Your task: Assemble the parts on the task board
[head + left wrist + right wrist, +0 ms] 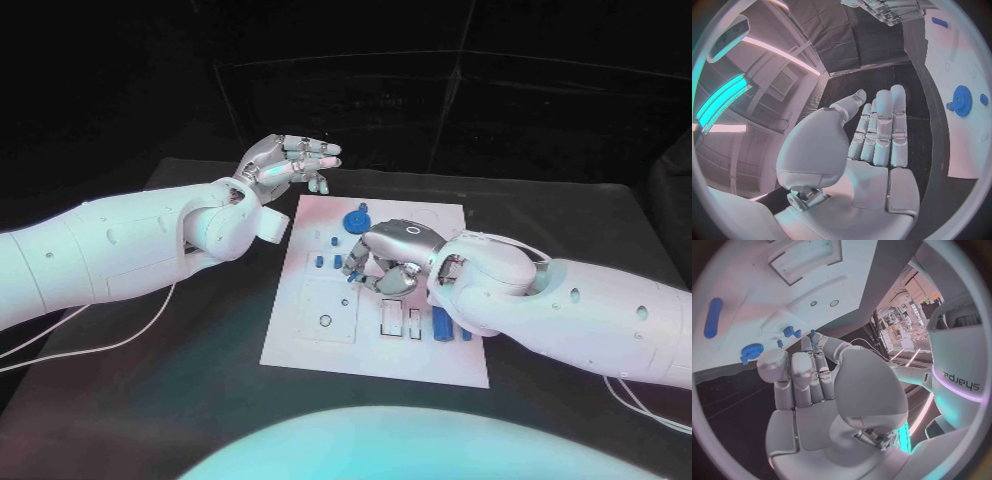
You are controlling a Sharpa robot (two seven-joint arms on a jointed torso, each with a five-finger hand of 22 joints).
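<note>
Lying on black table (173, 420): task board (433, 355) | left robot hand (289, 160) empty, fingers apart | right robot hand (387, 262) grasp unclear

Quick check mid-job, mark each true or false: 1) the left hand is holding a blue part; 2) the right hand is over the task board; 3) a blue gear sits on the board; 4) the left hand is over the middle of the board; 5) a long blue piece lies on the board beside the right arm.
1) False: the left hand is open and holds nothing.
2) True: the right hand is over the task board.
3) True: the blue gear.
4) False: it is beside the board's far corner.
5) True: the long blue piece.
</note>
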